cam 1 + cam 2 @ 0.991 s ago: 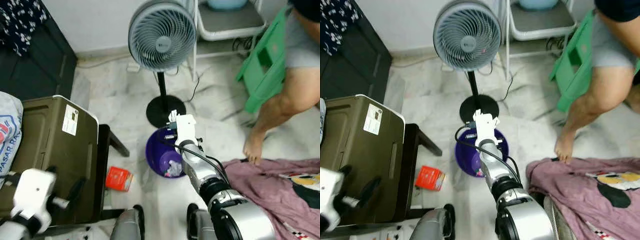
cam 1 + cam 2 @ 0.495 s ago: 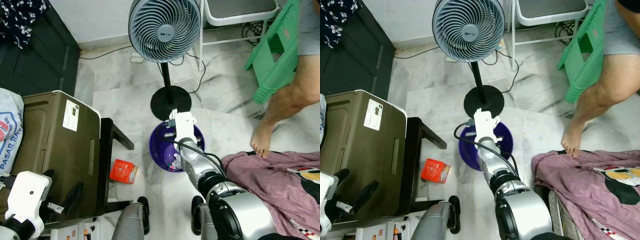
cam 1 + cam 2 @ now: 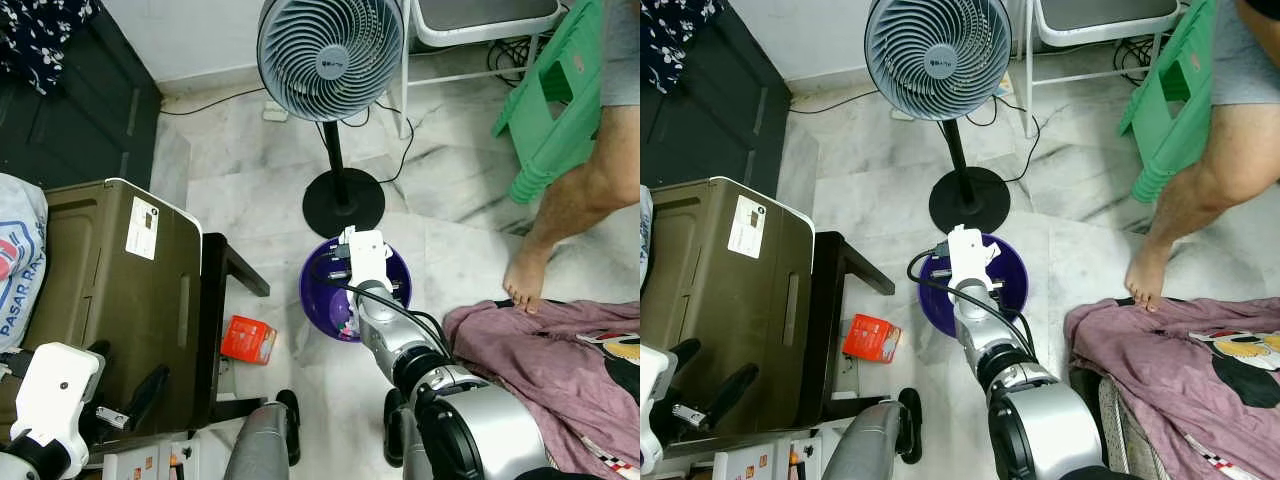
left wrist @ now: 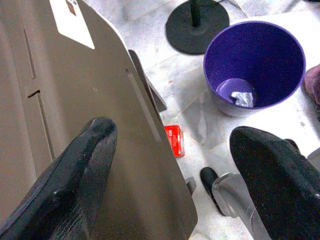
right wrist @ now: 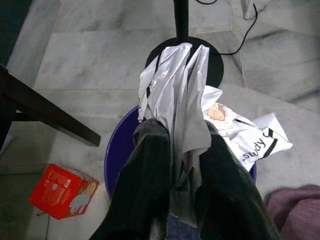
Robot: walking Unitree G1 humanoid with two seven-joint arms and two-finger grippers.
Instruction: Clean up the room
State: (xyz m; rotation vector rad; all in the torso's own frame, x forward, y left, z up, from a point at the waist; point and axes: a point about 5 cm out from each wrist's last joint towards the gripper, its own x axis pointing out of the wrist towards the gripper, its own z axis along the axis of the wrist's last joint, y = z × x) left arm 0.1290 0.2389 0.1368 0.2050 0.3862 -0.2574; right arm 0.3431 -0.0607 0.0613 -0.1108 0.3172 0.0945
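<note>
The right gripper [image 5: 175,175] is clamped on a white plastic bag [image 5: 180,95] whose length runs out past its fingertips, directly above the purple bin [image 5: 117,165]. The left gripper [image 4: 170,165], fingers spread apart, hovers over a brown storage box [image 4: 60,100].

1. The floor [image 3: 250,190] is seen as pale marble, veined grey and polished.
2. The bin [image 4: 260,65] is made of smooth purple plastic with a slight sheen.
3. A thin white plastic bag [image 5: 180,100], crinkled and glossy, is pinched between the matt black fingers [image 5: 145,190] of the right gripper [image 5: 176,187].
4. The crate [image 3: 110,300] is moulded in dull olive plastic (a white paper label is stuck on it).
5. The small red box [image 3: 247,340] looks like printed cardboard.
6. The maroon cloth [image 3: 560,350] is soft and rumpled.
7. The arm casing [image 3: 470,440] is brushed silver metal.
</note>
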